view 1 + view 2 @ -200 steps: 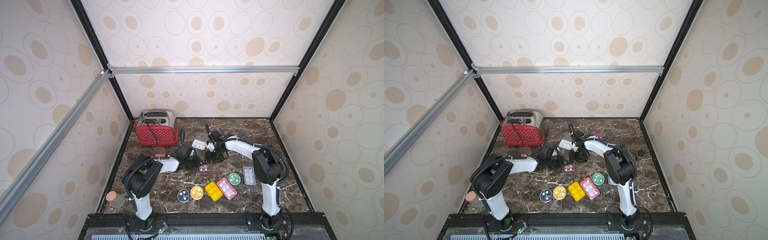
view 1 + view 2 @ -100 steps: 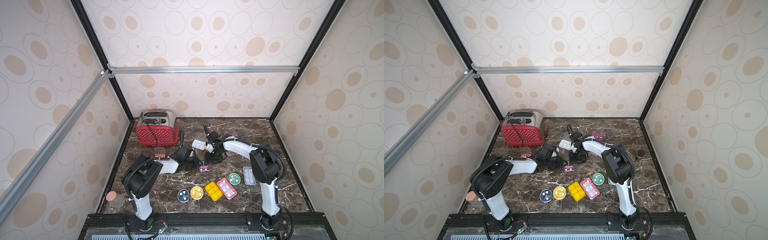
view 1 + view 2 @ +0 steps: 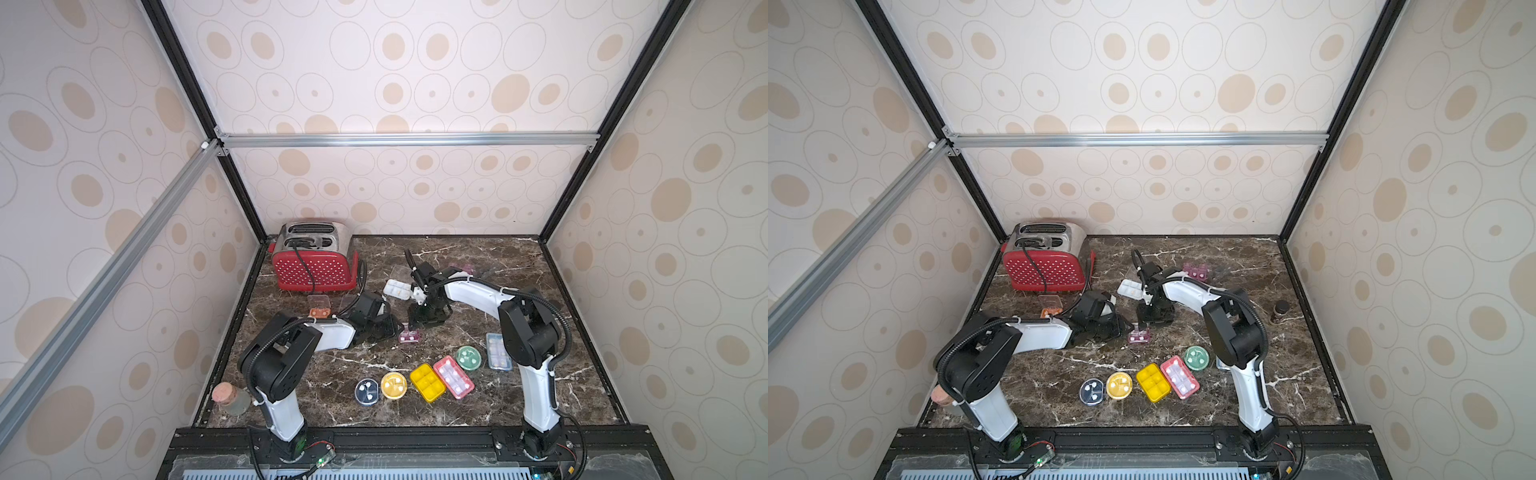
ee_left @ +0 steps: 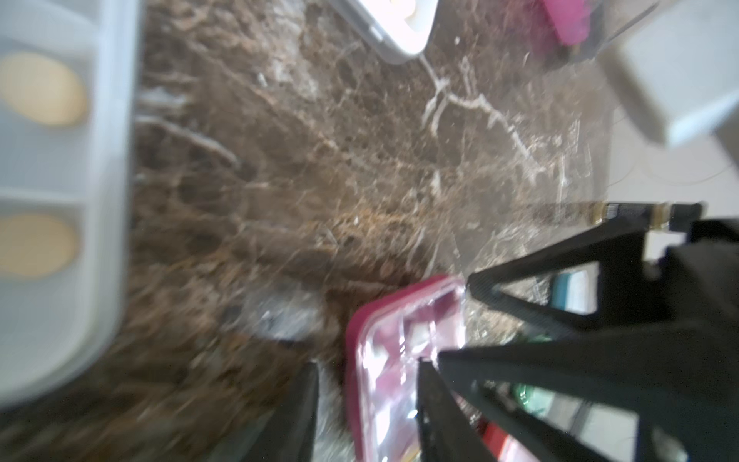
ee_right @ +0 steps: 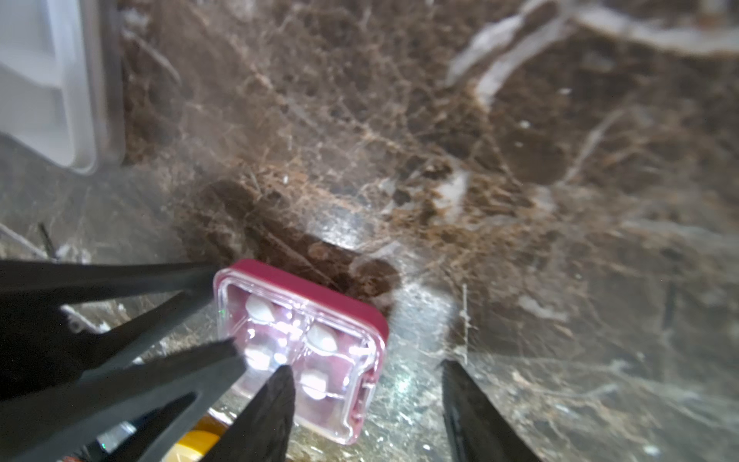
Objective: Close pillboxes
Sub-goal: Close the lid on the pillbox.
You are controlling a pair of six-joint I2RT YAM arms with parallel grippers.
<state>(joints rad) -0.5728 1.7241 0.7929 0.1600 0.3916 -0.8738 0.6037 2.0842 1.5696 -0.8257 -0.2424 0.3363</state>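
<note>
in both top views: maroon pillbox (image 3: 409,334) (image 3: 1138,335) mid-way across the marble table (image 3: 324,370), between left gripper (image 3: 388,326) and right gripper (image 3: 419,322), both low over it. too small there to judge jaws or lid.

from the right wrist: maroon pillbox (image 5: 304,348) with clear lid flat over four compartments, a white pill in each. right gripper (image 5: 368,408) spread wide, one finger (image 5: 268,416) over the lid, its mate on bare marble beside the box; not clamped. left gripper's fingers (image 5: 120,276) in from the side, one tip at a corner, one over the lid.

from the left wrist, blurred: left gripper (image 4: 368,408) parted, one finger clear of the rim, one across the lid; contact unclear.

just behind the grippers: white pillbox (image 3: 397,289), lid up. by the red toaster (image 3: 316,262): orange pillbox (image 3: 320,311), lid up.

front row, well apart from the grippers: blue round pillbox (image 3: 367,390), yellow round pillbox (image 3: 393,385), yellow rectangular pillbox (image 3: 428,382), red rectangular pillbox (image 3: 453,377), green round pillbox (image 3: 468,358).

plain in a top view: light-blue pillbox (image 3: 497,356) beside the right arm, cork jar (image 3: 230,399) whole. caught in a top view: small dark bottle (image 3: 1281,309), pink pillbox (image 3: 1196,270) at the back.
</note>
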